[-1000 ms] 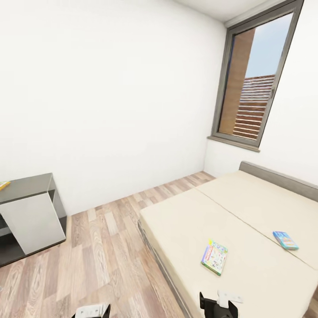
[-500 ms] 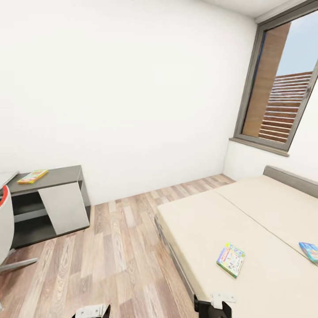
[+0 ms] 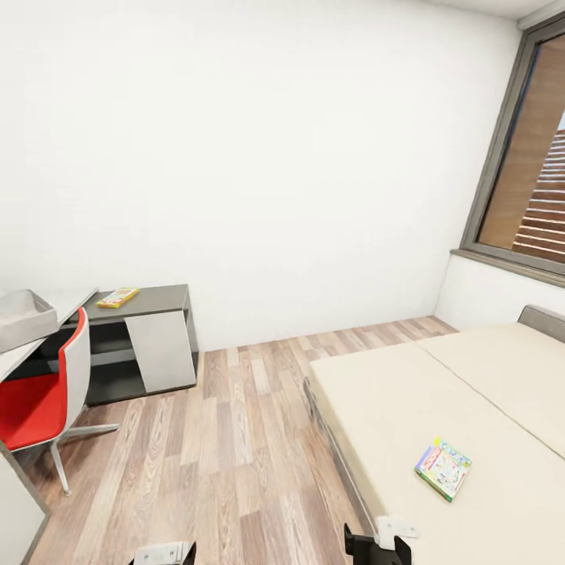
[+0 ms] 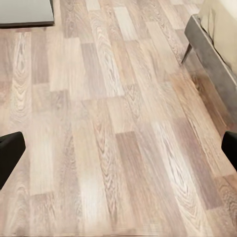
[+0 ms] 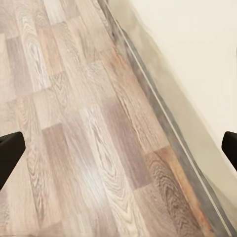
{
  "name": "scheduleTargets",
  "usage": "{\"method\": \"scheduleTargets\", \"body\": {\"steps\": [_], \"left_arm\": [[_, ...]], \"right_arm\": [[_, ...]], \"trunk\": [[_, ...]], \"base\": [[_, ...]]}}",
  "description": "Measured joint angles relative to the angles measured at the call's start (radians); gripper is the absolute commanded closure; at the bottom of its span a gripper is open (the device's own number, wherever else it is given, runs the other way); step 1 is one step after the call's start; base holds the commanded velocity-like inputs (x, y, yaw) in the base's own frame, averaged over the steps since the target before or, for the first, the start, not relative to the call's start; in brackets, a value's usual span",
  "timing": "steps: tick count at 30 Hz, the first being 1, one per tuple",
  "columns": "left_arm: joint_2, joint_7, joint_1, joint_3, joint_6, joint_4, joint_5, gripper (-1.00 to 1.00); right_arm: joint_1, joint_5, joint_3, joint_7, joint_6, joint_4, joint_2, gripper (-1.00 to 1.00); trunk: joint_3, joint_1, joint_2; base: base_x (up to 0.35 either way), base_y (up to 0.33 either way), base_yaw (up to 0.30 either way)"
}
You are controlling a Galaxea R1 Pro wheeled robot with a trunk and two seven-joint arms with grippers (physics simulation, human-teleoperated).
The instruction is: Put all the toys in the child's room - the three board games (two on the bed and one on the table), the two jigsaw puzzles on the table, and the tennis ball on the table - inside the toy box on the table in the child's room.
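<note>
One colourful board game (image 3: pixel 443 468) lies flat on the cream bed (image 3: pixel 408 408), near its front edge. A yellow-green board game (image 3: pixel 118 297) rests on the dark-grey cabinet top (image 3: pixel 157 298) by the wall. The light grey toy box (image 3: pixel 23 318) stands on the pale table (image 3: pixel 74 300) at the far left. My left gripper (image 4: pixel 118 153) is open over bare wood floor. My right gripper (image 5: pixel 118 148) is open too, above the floor beside the bed's dark frame (image 5: pixel 163 113). Both grippers are empty. The puzzles and the ball are out of view.
A red chair (image 3: pixel 39 404) with a white back stands at the table, its metal legs on the floor. Wood-plank floor (image 3: pixel 235 439) stretches between the cabinet and the bed. A window (image 3: pixel 526 173) is set in the right wall.
The camera has turned left, so the whole picture has slid right. The blue game box has left the view, and the chair, the table and the toy box have come in.
</note>
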Motion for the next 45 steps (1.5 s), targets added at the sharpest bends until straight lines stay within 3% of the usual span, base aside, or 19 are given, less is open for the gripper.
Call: {"method": "scheduleTargets", "body": {"steps": [11,25,45], "left_arm": [[0.001,0.001,0.000,0.001,0.000,0.015,0.000,-1.00],[0.001,0.001,0.000,-0.027,-0.017,0.016,0.000,-1.00],[0.002,0.003,0.000,-0.028,-0.028,0.034,-0.001,-1.00]], "right_arm": [[0.000,-0.001,0.001,0.000,0.000,0.000,0.000,-1.00],[0.001,-0.002,0.001,0.000,0.000,0.000,0.000,-1.00],[0.000,-0.001,0.001,0.000,0.000,0.001,0.000,-1.00]], "trunk": [[0.000,0.000,0.000],[0.000,0.000,0.000],[0.000,0.000,0.000]], "base": [[-0.102,-0.029,0.182],[-0.113,-0.072,0.009],[-0.020,-0.109,0.000]]}}
